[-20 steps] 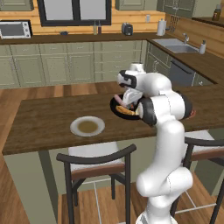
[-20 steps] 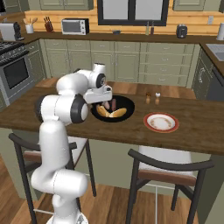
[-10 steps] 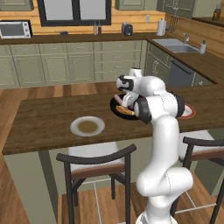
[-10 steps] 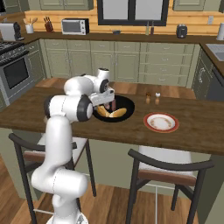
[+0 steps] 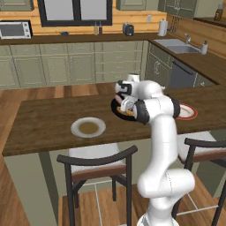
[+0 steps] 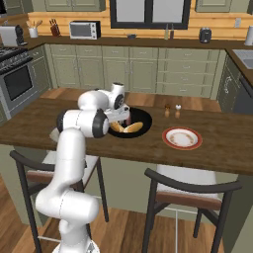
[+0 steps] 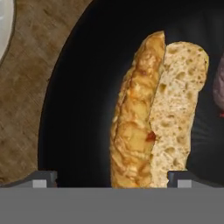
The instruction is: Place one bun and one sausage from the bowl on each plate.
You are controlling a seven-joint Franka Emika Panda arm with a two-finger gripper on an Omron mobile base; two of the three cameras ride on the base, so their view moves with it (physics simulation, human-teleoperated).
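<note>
Golden-orange split bun [image 7: 153, 118] lies lengthwise in the wide black round bowl [image 7: 83, 105] on the dark wooden counter [image 7: 26, 87], right beneath my end effector [image 7: 112, 179], whose dark fingertips [image 7: 41, 178] are spread wide on either side of it, with a pinkish-red sausage [image 7: 218, 87] just beside the bun.

Golden buns [image 7: 144, 122] and a pinkish sausage [image 7: 218, 87] lie in the black bowl [image 7: 83, 109].
</note>
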